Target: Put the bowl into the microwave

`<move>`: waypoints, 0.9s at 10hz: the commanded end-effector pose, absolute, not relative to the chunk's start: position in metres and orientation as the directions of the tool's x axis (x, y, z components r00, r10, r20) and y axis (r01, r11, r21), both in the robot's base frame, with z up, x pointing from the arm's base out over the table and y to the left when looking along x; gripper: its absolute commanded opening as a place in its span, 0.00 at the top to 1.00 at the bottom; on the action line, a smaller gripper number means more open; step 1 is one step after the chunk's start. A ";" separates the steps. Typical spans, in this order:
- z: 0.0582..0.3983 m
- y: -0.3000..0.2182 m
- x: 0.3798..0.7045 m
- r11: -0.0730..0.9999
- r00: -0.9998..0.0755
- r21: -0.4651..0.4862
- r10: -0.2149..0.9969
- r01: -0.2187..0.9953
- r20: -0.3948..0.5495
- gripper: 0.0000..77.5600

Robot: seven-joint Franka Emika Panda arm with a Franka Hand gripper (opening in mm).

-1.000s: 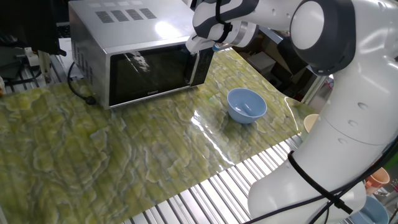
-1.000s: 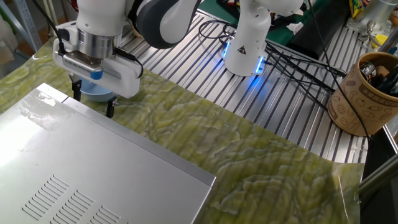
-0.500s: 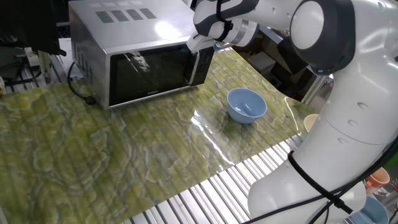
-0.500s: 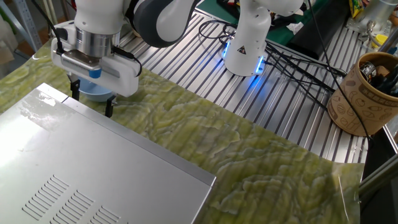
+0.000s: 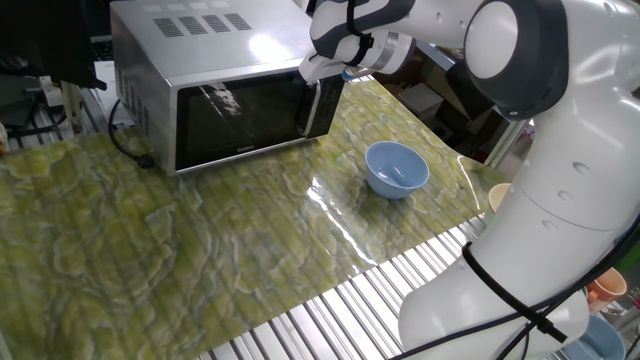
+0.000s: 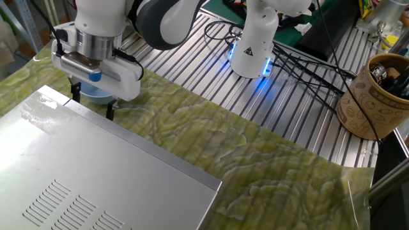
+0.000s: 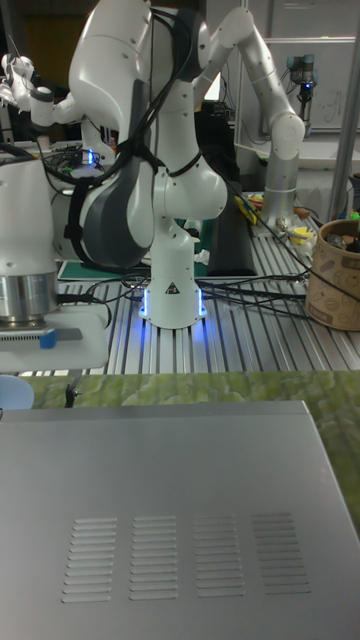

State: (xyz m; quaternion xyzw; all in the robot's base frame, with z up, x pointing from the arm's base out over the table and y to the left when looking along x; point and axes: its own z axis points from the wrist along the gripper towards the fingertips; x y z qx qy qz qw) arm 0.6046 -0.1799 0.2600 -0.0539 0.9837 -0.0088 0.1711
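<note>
Here, in one fixed view, the microwave [image 5: 215, 85] sits in the upper left of the frame on a green-yellow marbled mat [image 5: 150, 250], door shut, dark glass facing the lower right, vent slots on its silver top. A black cable [image 5: 128, 148] trails from its left side onto the mat.

The bowl [image 5: 396, 168] stands upright right of centre, on the mat, well apart from the microwave's front corner. Light blue, empty inside.

The gripper [image 5: 322, 74] hangs at the upper centre, just beside the microwave's top right corner near the control strip. Nothing between the fingers that I can see. The gap itself is hidden from this side.

The other fixed view looks over the microwave top [image 6: 96, 179], which fills the lower left. The gripper [image 6: 91, 105] is at the upper left, its two dark fingertips [image 6: 110, 112] pointing down just past the far edge of the microwave, set wide apart and empty. The bowl [image 6: 97, 96] shows behind them, partly covered by the gripper body; not held.

The arm's white base [image 6: 254, 45] glows blue at the upper centre, on the ribbed metal table [image 6: 300, 121]. A brown patterned cup [image 6: 370, 96] with dark items inside stands at the right edge.

Tall fixed view: gripper body [image 7: 45, 335] at left edge, fingers mostly hidden; a sliver of the bowl [image 7: 12, 393] at the left edge.
</note>
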 end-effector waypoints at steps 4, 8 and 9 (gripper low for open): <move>0.261 -0.180 0.606 0.994 -0.934 -0.034 -0.106 -0.101 -0.341 0.00; 0.261 -0.180 0.607 0.995 -0.935 -0.031 -0.100 -0.095 -0.340 0.98; 0.261 -0.180 0.607 0.995 -0.935 -0.031 -0.100 -0.095 -0.340 0.98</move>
